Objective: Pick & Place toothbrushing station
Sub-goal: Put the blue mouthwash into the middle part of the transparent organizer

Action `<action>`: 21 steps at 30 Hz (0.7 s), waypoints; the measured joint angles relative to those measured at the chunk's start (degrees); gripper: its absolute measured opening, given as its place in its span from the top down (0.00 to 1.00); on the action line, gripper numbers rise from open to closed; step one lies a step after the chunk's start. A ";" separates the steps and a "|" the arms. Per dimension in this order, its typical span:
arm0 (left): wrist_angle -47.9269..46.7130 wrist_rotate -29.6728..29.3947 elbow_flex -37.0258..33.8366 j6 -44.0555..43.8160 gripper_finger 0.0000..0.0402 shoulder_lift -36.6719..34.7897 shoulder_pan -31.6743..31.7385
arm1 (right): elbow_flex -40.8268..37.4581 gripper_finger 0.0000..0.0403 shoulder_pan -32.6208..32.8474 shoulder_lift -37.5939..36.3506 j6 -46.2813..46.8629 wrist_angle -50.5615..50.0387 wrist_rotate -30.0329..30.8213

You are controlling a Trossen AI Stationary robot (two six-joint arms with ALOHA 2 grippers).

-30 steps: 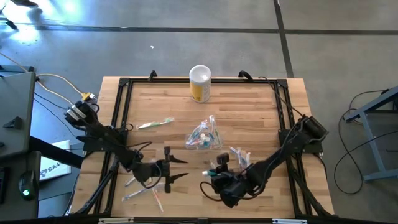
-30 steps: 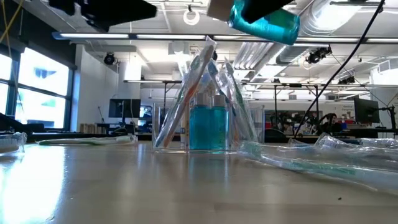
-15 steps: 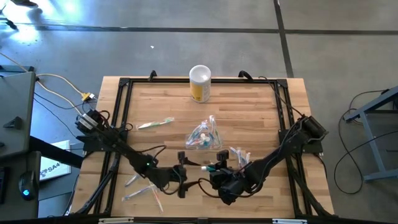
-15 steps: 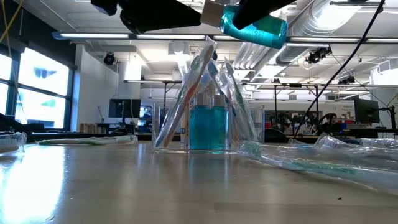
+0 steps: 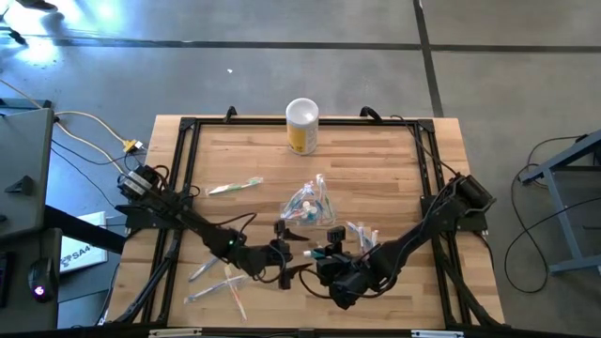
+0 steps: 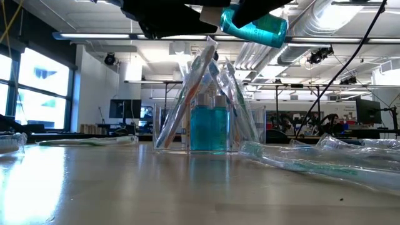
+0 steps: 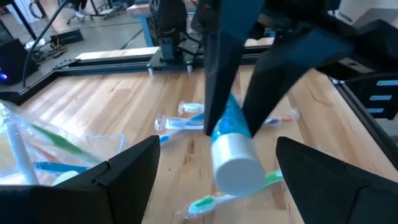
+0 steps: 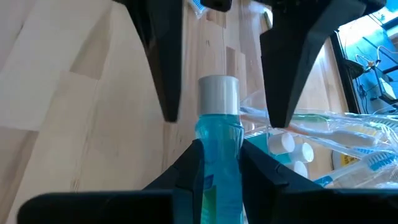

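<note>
toothbrushing station [image 5: 308, 205]: mid tabletop [image 5: 376, 160], upright, brushes inside
teal tube [image 8: 217, 134]: lifted, pinched by right claw [image 8: 217, 155]
left claw [image 7: 214, 168]: spread wide, fingers flanking tube's cap

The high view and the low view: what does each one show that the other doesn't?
Only the high view shows the yellow canister, both whole arms, and the open left gripper facing the right gripper.

Only the low view shows the room beyond the table, and the holder's toothbrushes leaning upright.

Both show the teal tube the right gripper holds above the table, and loose wrapped toothbrushes.
</note>
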 joint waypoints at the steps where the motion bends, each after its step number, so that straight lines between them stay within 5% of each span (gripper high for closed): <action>1: -0.24 0.01 0.00 0.08 0.22 0.00 -0.05 | 0.00 0.84 0.00 0.00 0.00 -0.07 0.00; 13: -1.75 -0.94 -0.02 -0.17 0.23 0.00 -0.19 | 0.02 0.84 0.00 0.00 0.26 -0.14 0.00; 21: -1.74 -0.94 -0.02 -0.38 0.43 0.00 -0.19 | 0.02 0.84 0.00 0.02 0.35 -0.13 0.00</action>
